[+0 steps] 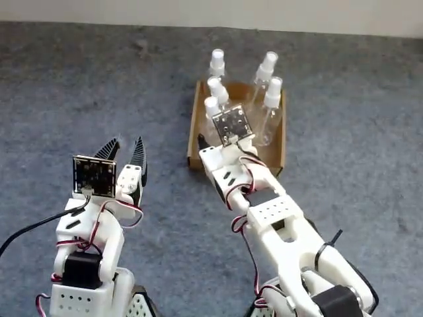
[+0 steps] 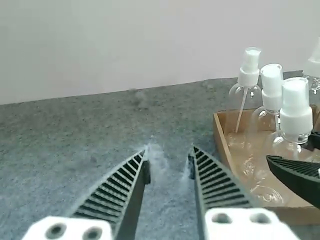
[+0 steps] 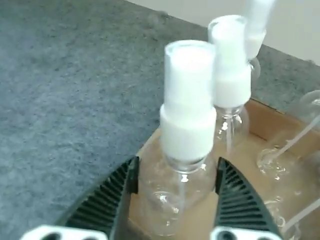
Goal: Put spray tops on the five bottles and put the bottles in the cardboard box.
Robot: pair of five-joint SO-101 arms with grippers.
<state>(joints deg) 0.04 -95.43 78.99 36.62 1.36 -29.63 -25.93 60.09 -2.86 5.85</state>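
Left gripper near left over grey carpeted table, jaws spread, holding nothing, well apart from box. Your right gripper is the one on the job: open round clear plastic bottle with white spray top, upright in near-left corner of brown cardboard box. Long axis vertical, so judge retreat straight up. Four other capped bottles farther back; far-left one inside box or not, cannot tell.

Five clear bottles, white spray tops on — upright in the cardboard box
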